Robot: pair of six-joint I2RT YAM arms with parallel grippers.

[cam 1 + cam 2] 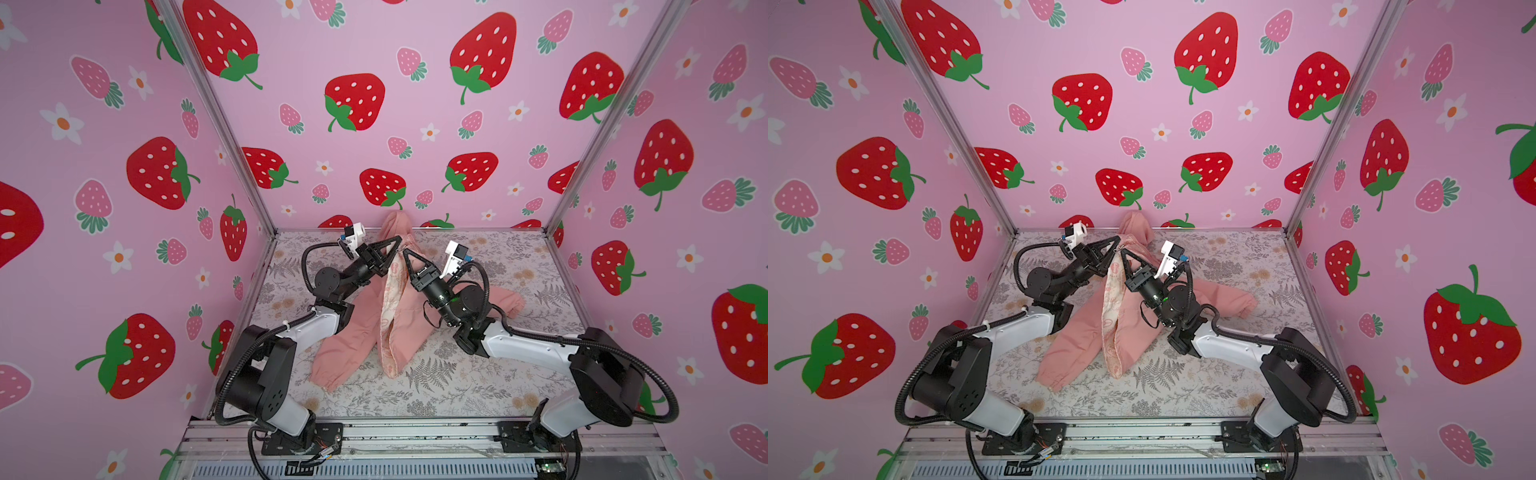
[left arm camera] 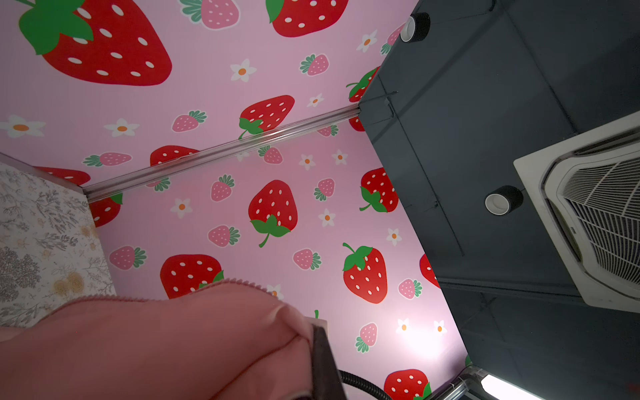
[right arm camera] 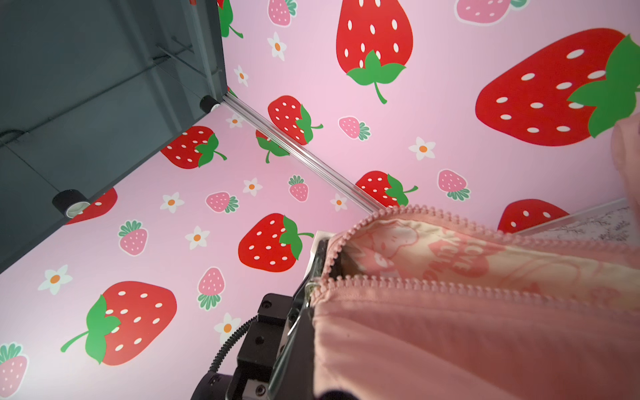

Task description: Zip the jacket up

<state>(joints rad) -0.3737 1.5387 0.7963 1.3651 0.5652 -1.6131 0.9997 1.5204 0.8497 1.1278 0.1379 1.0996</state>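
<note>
The salmon-pink jacket [image 1: 357,328] [image 1: 1077,336] hangs from my raised grippers down onto the table in both top views. Its front is open and shows the cream printed lining [image 1: 390,299], and its hood [image 1: 399,224] shows against the back wall. My left gripper [image 1: 399,240] [image 1: 1118,240] is shut on the jacket's fabric near the collar; in the left wrist view pink cloth [image 2: 173,346] bunches against it [image 2: 317,329]. Just beside it, my right gripper [image 1: 405,252] [image 1: 1122,252] is shut on the jacket's zipper edge. In the right wrist view the two rows of zipper teeth [image 3: 450,221] spread apart from this gripper [image 3: 320,256].
A floral cloth covers the table [image 1: 478,386]. Strawberry-print walls [image 1: 374,124] close in the back and both sides, with metal corner posts [image 1: 232,137]. A metal rail [image 1: 415,432] runs along the front edge. One sleeve [image 1: 505,301] stretches right, the other [image 1: 332,370] lies toward the front.
</note>
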